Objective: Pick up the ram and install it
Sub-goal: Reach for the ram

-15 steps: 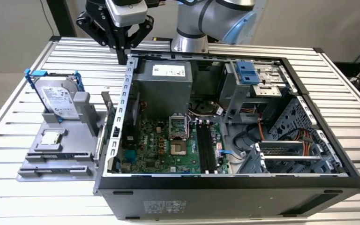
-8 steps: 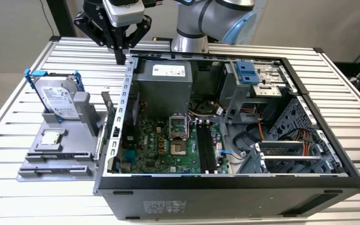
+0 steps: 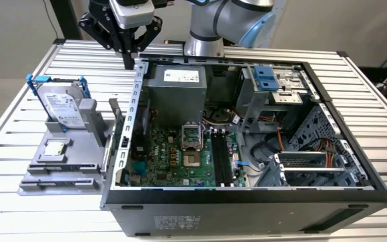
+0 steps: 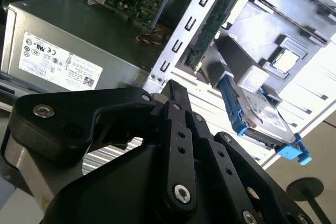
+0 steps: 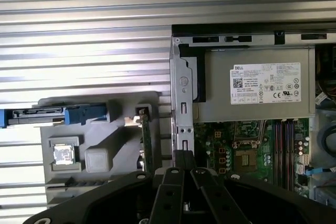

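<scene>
Gripper (image 3: 130, 63): above far corner of PC case (image 3: 247, 212), on case's fixture side, fingers pointing down. Touching nothing.
Jaws: brought together, narrow, nothing between them; seen in both wrist views.
Ram (image 5: 146, 140): standing on its long edge in grey fixture (image 3: 72, 171), along fixture's front. Apart from gripper.
Fixture: on table (image 3: 18, 217), pushed up against case side wall.
Hard drive (image 3: 62, 106): upright in fixture w/ blue bracket, on side of fixture away from case.
Processor chip (image 3: 54, 147): flat in fixture pocket, near hard drive, on side away from case.
Case interior: open; PSU (image 3: 177, 88) at far end, green motherboard (image 3: 173, 161) on floor of case, long dark memory slots (image 3: 221, 161) alongside CPU socket.
</scene>
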Controlling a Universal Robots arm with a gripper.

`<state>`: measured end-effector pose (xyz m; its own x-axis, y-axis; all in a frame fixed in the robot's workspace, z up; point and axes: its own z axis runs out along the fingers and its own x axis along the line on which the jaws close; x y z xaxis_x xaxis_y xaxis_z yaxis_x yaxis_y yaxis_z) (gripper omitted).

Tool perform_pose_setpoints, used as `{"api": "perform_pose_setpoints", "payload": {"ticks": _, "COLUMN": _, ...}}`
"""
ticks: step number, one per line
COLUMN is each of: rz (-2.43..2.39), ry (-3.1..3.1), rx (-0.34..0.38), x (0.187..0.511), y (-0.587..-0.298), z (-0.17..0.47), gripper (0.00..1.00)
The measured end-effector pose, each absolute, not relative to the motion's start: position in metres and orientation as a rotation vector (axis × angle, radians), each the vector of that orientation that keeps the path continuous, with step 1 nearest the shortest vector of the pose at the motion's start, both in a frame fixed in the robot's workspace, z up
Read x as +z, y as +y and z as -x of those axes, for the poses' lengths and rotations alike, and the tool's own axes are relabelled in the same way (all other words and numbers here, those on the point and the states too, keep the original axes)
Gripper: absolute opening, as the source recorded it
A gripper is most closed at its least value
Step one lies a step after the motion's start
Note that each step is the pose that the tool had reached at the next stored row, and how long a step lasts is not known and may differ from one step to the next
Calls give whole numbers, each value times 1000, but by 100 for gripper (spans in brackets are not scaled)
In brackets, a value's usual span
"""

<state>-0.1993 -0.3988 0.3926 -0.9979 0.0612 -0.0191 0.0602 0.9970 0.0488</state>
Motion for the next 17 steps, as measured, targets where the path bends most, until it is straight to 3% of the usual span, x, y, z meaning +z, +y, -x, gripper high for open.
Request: {"api": "perform_pose_setpoints", "payload": {"ticks": 17, "rz": -78, "ry": 3119, "rx": 75, "x": 393, "y": -399, "z": 234, "gripper": 0}}
